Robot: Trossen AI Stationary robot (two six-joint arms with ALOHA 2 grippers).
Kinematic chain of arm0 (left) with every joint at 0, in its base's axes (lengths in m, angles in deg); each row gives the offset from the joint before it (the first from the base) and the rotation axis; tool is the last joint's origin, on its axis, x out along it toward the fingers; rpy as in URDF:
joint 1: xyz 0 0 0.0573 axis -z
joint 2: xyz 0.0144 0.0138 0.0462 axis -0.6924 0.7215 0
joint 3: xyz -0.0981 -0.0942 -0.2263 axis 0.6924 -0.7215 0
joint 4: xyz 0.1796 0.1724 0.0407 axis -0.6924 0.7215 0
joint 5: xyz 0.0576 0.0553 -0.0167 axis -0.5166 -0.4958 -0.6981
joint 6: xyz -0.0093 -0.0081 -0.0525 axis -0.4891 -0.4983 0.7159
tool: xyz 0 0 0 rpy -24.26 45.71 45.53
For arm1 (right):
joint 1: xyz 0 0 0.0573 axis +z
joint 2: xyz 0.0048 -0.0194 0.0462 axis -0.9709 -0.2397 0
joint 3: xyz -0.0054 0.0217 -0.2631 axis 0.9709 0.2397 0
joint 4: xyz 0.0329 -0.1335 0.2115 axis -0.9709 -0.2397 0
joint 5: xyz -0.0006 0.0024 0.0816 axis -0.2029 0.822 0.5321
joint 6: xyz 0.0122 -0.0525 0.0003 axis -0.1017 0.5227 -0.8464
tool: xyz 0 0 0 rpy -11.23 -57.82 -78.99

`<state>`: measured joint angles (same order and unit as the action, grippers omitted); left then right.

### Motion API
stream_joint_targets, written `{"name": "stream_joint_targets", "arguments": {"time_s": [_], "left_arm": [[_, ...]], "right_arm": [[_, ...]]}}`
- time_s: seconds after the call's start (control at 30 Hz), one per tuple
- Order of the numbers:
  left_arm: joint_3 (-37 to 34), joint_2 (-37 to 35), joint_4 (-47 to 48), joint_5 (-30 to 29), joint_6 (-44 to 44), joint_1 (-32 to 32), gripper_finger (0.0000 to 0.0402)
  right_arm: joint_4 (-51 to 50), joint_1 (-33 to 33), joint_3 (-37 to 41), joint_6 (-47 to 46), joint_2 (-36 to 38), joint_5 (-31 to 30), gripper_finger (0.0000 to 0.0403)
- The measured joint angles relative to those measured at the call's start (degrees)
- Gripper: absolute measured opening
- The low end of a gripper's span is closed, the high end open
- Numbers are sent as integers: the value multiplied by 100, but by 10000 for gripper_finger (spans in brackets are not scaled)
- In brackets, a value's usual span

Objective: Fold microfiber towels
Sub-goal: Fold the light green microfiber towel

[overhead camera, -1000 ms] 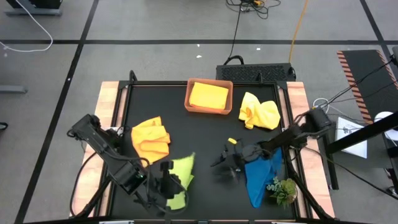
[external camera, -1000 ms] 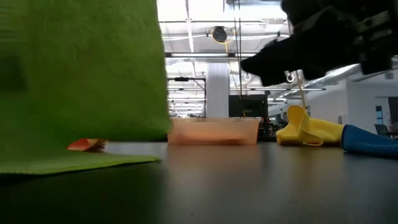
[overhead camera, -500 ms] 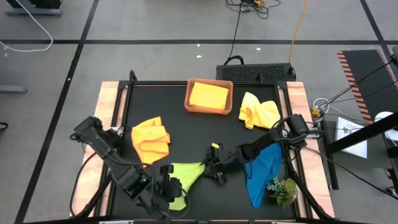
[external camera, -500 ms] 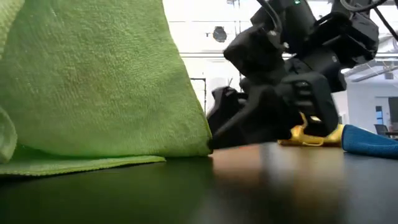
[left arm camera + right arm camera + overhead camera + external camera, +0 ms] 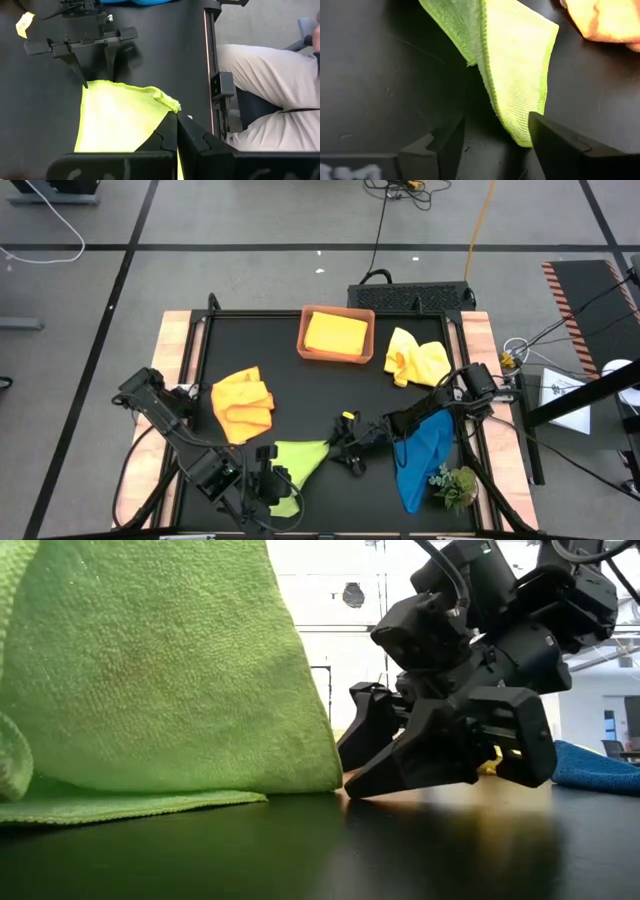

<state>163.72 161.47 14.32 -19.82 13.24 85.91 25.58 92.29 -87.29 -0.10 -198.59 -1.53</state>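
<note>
The lime green towel [image 5: 297, 465] is near the table's front edge, held up at one corner by my shut left gripper [image 5: 268, 482]. From there it slopes down like a tent, and its lower edge [image 5: 150, 802] rests on the table. My right gripper [image 5: 342, 452] is open, low over the table at the towel's right corner [image 5: 520, 131]. That corner lies between its fingers; I cannot tell whether they touch it. The blue towel [image 5: 420, 455], an orange towel [image 5: 243, 402] and a yellow towel [image 5: 418, 358] lie loose on the table. Another yellow towel [image 5: 335, 335] lies in the tray. My left gripper pinches the lime green towel's raised corner [image 5: 169, 106] between its two fingers. The fingers come slanting down from the table's near left. That corner is lifted clear, and the cloth spreads away below it, with the far parts on the table.
The brown tray [image 5: 304, 340] stands at the far middle. A small plant sprig [image 5: 457, 485] lies at the near right by the blue towel. A seated person's legs [image 5: 260, 100] show beyond the table's edge. Bare black tabletop lies in the middle.
My right gripper has come down and moved toward the table's left, from beside the blue towel to the lime green towel's right corner. It has tipped more steeply downward. The towel's hanging edge has swung out to the right and now slopes down to the table.
</note>
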Motion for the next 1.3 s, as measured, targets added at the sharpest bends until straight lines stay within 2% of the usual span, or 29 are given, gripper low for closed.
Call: {"name": "stream_joint_targets", "arguments": {"time_s": [0.13, 0.4, 0.47, 0.7, 0.9, 1.03, 1.2, 1.3], "left_arm": [[0, -2, 2, 0, 32, 17, 0], [0, -2, 43, -2, 81, -7, 0], [0, -2, 88, -2, 90, -7, 0], [0, -5, 1122, 118, 941, 0, 0], [0, -9, 2078, 322, 1819, 0, 0], [2, -9, 2539, 613, 2099, -28, 0], [0, -49, 3244, 927, 2161, -196, 0], [22, -174, 3273, 1051, 2173, -316, 0]], "right_arm": [[-131, -35, 0, 122, 0, -235, 156], [-241, -191, 4, 504, 27, -292, 25], [-371, -186, 9, 499, 136, -367, 7], [-1512, 356, 21, 517, 1389, -1201, 2], [-2452, 1151, 17, 292, 2639, -1230, 1], [-2585, 1738, 20, 434, 3225, -1266, 1], [-2559, 2270, 19, 592, 3941, -1674, 0], [-2550, 2452, 17, 601, 4338, -1906, 0]]}}
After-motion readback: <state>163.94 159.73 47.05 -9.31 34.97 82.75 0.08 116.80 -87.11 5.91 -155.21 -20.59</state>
